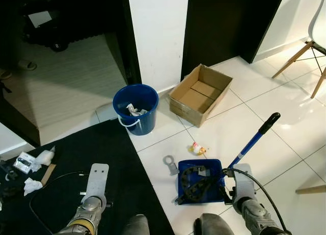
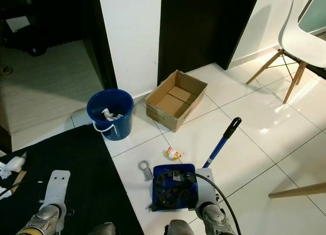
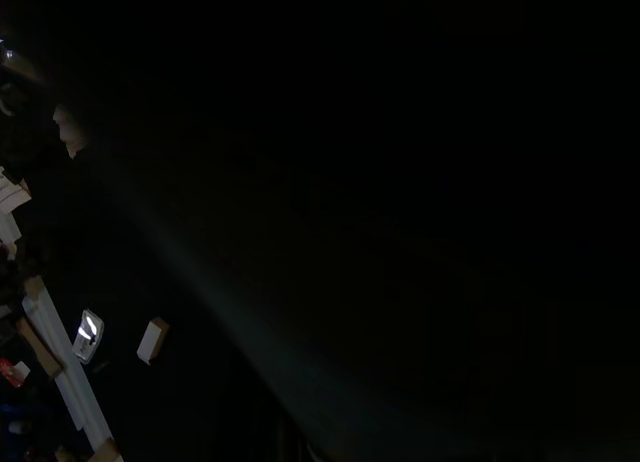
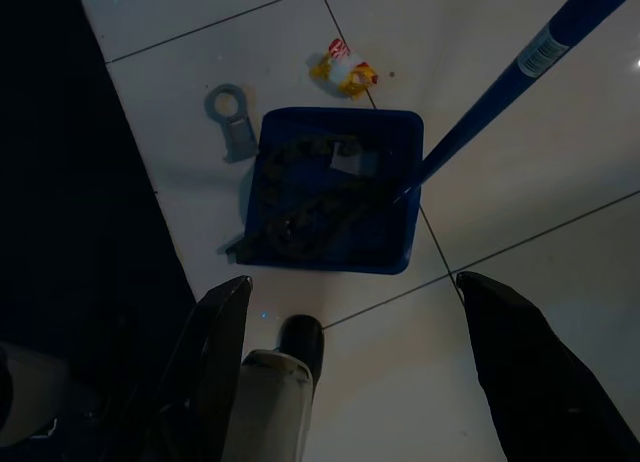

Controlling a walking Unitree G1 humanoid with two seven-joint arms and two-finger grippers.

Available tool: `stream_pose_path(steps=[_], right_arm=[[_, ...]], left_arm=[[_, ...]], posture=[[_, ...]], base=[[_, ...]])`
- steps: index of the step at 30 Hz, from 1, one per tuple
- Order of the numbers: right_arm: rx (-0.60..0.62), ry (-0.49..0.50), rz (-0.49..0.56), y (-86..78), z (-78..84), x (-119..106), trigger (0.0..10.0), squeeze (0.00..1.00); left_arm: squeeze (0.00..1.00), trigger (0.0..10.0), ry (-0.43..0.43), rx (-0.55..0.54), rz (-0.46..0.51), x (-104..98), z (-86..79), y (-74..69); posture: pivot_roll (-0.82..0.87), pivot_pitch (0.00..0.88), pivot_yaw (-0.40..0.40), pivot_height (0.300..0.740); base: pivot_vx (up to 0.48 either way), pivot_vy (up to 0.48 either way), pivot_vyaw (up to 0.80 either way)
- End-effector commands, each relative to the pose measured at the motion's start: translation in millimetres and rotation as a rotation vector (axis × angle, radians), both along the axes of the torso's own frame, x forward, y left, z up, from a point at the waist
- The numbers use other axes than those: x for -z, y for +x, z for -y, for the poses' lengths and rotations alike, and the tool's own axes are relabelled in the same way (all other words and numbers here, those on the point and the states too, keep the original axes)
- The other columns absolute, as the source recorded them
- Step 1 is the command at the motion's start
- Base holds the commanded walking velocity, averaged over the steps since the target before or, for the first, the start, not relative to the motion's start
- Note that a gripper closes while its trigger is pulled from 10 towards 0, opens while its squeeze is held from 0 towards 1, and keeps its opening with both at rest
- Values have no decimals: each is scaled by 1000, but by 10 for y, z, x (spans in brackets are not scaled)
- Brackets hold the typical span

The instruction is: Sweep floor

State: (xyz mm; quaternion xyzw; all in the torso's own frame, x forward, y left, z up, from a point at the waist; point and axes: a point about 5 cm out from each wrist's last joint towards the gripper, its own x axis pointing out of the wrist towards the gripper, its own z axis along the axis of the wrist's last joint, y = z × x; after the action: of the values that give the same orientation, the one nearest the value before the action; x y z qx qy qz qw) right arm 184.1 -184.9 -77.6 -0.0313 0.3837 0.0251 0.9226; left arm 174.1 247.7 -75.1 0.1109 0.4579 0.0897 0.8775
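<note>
**Sweep status: dustpan part loaded, two pieces of litter left on the tile**

Dustpan sits flat on the white tile floor, blue, with its long handle slanting up and away toward the robot's right. Inside it lie a dark, coiled, chain-like object and a small grey scrap; the right wrist view confirms the scrap is within the pan walls, while one end of the chain-like object sticks out over the near left corner. Judged from this, part of the collecting is done.

Not yet collected: a yellow and red wrapper on the tile just beyond the pan's far edge, and a grey flat ring-ended piece just beside the pan on its left, close to the edge of the black mat. Both are apart from the pan, not touching it.

Blue bucket stands farther off by the white wall and holds crumpled paper. An open cardboard box lies beside it. Emptying the pan appears to be a remaining step; which container is intended, I cannot tell.

Right gripper hangs above the tile on the near side of the pan, its two black fingers spread wide, holding nothing. Left gripper is over the black mat, idle; fingers' state cannot be told, and its wrist view is nearly dark.

No broom identified in view. Estimate: roughly midway, two items plus disposal outstanding.
</note>
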Motion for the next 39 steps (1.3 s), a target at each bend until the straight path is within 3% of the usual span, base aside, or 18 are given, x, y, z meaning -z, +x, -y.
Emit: stream_pose_path(steps=[1, 9, 10, 15, 16, 18, 19, 39], right_arm=[[-15, -6, 5, -16, -24, 5, 10000, 0], [-19, -8, 12, -5, -22, -3, 10000, 0], [-19, -10, 16, 4, -20, -9, 10000, 0], [-21, -10, 20, 15, -23, -14, 10000, 0], [-21, -10, 20, 17, -24, -15, 10000, 0], [-21, -10, 21, 20, -25, -17, 10000, 0], [-21, -10, 22, 25, -25, -19, 10000, 0], [-9, -9, 20, 9, -26, -12, 10000, 0]], left_arm=[[0, 10000, -9, 19, 5, 16, 66, 3], [0, 9608, -26, 12, -13, 40, 53, -50], [0, 0, -49, 15, -15, 48, 64, -63], [0, 0, -47, 12, -20, 55, 61, -81], [0, 3412, -46, 7, -24, 58, 59, -86], [0, 3412, -45, 4, -27, 60, 58, -89], [0, 10000, -34, 4, -30, 58, 52, -87], [0, 10000, -21, -8, -44, 85, 106, -110]], posture=[[25, 0, 1, 740], [25, 0, 1, 740], [25, 0, 0, 740], [26, 0, -1, 740], [26, 0, -1, 740], [27, 0, -2, 740], [28, 0, -3, 740], [22, 0, -3, 740]], base=[[0, 0, 0], [0, 0, 0], [0, 0, 0], [0, 0, 0], [0, 0, 0], [0, 0, 0], [0, 0, 0], [0, 0, 0]])
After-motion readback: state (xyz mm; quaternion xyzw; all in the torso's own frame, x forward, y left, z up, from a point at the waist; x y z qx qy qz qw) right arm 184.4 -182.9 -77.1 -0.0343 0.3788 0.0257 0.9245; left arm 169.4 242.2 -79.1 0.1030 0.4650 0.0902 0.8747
